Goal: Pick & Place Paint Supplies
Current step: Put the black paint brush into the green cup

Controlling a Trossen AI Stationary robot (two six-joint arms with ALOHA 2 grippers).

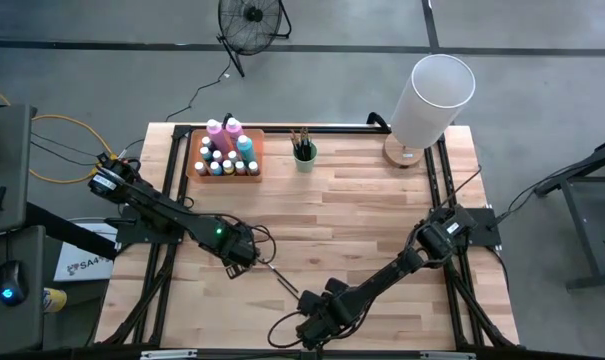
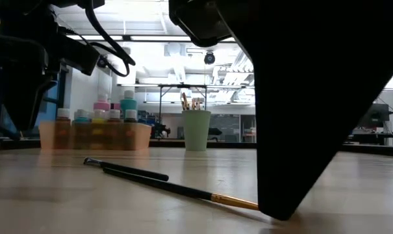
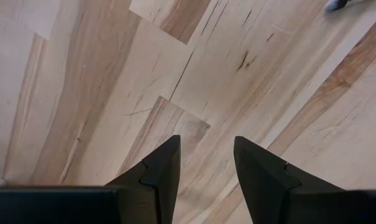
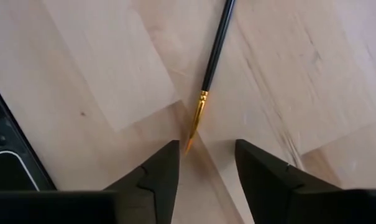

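A thin brush (image 4: 214, 53) with a dark handle and a gold ferrule (image 2: 234, 201) lies flat on the wooden table near its front middle (image 1: 282, 280). A second, shorter dark brush (image 2: 126, 168) lies just beyond it in the low view. My right gripper (image 4: 206, 146) (image 1: 312, 322) is open and points down at the first brush's bristle end. My left gripper (image 3: 206, 140) (image 1: 244, 252) stands open over bare wood by the brush's handle end. Small paint bottles and taller pink and blue ones stand in the orange tray (image 1: 223, 160). My right gripper comes from above with its fingers apart. One fingertip (image 4: 173, 149) stands right beside the brush's bristle tip (image 4: 189, 144). I cannot tell whether it touches the tip. The brush lies flat on the table.
A green cup (image 1: 304, 155) with several brushes stands at the far middle, right of the orange tray. A tall white cylinder (image 1: 430, 95) stands at the far right corner. Bare wood lies between the arms and these.
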